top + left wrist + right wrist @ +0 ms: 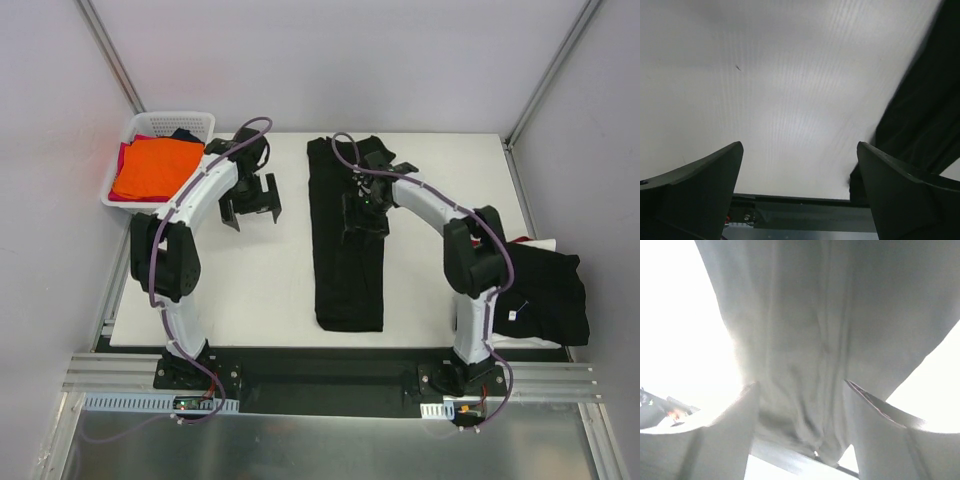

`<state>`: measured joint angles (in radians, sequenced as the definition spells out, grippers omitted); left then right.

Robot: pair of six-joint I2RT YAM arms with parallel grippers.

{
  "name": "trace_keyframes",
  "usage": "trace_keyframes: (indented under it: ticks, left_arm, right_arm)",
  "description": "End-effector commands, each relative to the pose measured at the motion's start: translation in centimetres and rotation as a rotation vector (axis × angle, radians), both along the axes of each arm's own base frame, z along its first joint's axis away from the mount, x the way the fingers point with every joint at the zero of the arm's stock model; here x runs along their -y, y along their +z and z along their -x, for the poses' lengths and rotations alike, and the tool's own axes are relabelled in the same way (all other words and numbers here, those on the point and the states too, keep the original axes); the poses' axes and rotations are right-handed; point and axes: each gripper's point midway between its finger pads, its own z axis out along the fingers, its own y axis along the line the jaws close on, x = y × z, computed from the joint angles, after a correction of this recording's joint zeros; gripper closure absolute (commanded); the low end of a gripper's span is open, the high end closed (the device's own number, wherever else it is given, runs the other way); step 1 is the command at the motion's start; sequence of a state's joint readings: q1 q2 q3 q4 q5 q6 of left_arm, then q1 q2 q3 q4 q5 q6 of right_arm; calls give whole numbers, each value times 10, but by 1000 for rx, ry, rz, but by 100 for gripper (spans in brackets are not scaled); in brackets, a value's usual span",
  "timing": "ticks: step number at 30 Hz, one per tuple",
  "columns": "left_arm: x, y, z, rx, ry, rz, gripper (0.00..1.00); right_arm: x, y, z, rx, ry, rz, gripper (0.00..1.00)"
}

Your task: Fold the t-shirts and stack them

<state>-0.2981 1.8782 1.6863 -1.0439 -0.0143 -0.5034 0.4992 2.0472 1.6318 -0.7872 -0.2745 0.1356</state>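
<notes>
We log a black t-shirt (pixel 348 280), folded long, mid-worktop (pixel 240 290), running from far edge toward near edge. Right gripper (pixel 366 212) hangs over its far half, fingers spread. Left gripper (pixel 251 207), fingers spread wide, sits left of it.

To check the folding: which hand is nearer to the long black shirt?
Right. The right hand is over the long black shirt; the left hand stands apart on its left side.
</notes>
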Motion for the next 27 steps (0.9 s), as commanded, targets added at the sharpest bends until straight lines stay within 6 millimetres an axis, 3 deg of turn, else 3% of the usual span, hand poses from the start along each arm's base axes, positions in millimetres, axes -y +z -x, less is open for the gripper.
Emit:
trace_keyframes:
  ticks: [1, 3, 4, 5, 6, 7, 8, 14, 21, 27]
  left_arm:
    - [23, 27, 24, 66, -84, 56, 1]
    - [35, 16, 49, 32, -108, 71, 1]
    - [41, 12, 57, 21, -115, 80, 1]
    - [50, 12, 64, 25, -110, 111, 1]
    - [59, -2, 83, -16, -138, 110, 1]
    - [65, -6, 91, -28, -144, 120, 2]
    - [74, -10, 97, -34, -147, 136, 3]
    - [89, -39, 139, -97, -180, 127, 5]
    - [86, -70, 184, -136, -130, 101, 5]
    - [93, -81, 190, -113, -107, 98, 6]
  right_arm:
    - [17, 56, 31, 93, -16, -64, 30]
    - [24, 56, 46, 93, -41, -73, 32]
    - [36, 39, 67, 49, -53, -42, 33]
    - [42, 47, 75, 72, -69, -51, 33]
    - [46, 45, 85, 59, -90, -48, 33]
    - [56, 31, 102, 20, -104, -20, 34]
    - [61, 34, 111, 33, -115, -25, 34]
    - [84, 4, 164, -24, -176, -11, 36]
    - [98, -11, 196, -44, -166, -12, 36]
    - [97, -16, 199, -19, -166, -40, 36]
